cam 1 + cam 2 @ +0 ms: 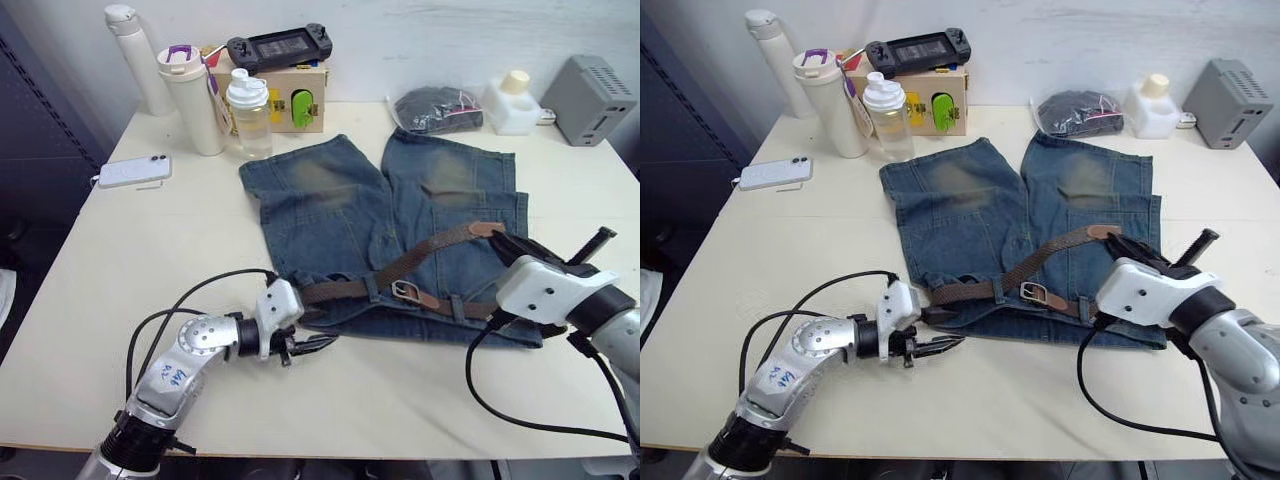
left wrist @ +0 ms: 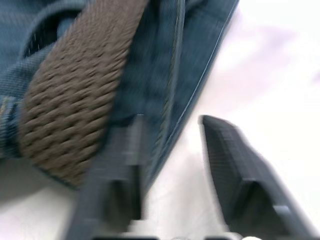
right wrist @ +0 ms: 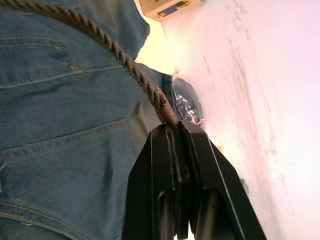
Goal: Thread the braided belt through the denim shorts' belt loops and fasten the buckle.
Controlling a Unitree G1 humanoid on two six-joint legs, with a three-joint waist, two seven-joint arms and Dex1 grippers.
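The denim shorts (image 1: 340, 200) lie flat on the table, waistband nearest me. The braided belt (image 1: 340, 291) runs along the waistband under a belt loop (image 1: 372, 285) to the silver buckle (image 1: 405, 290). From that loop a second stretch rises diagonally to its tan end tab (image 1: 487, 229). My right gripper (image 1: 505, 241) is shut on that tab, which the right wrist view shows between the closed fingers (image 3: 165, 150). My left gripper (image 1: 312, 344) is open and low on the table at the waistband's left corner. One of its fingers (image 2: 120, 165) lies against the denim edge beside the belt (image 2: 75, 100).
Along the table's far side stand a white phone (image 1: 135, 170), a white thermos (image 1: 135, 55), two bottles (image 1: 195, 100), a box with a game controller (image 1: 280, 45), a dark bundle in a clear bag (image 1: 435, 108), a white jar (image 1: 512, 100) and a grey device (image 1: 590, 85).
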